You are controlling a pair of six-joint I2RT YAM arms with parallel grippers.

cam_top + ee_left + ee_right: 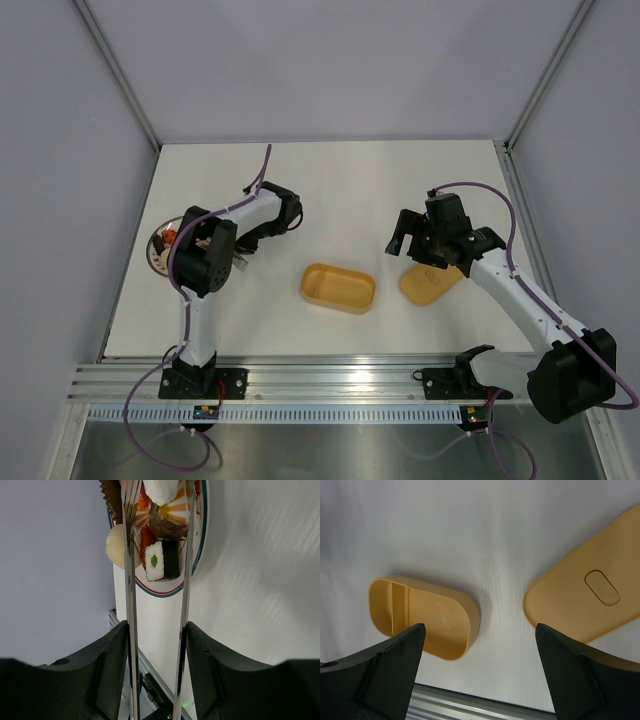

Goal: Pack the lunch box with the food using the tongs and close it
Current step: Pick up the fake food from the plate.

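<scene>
My left gripper (157,630) is shut on the tongs (131,580), one finger pressing each silver arm. The tong arms stay spread and reach up over the food (162,560) on a patterned-rim plate: a rice roll, a whitish round piece (117,547) and orange-red and brown bits. The roll lies between the two arms. The yellow-orange lunch box (338,288) stands open and empty mid-table, also seen from the right wrist as the tub (420,615). Its lid (585,600) lies flat to the right. My right gripper (480,627) hangs open above the gap between box and lid.
The plate (158,252) sits near the table's left edge, close to the grey side wall. An aluminium rail (330,380) runs along the near edge by the arm bases. The lid (430,283) lies partly under the right arm.
</scene>
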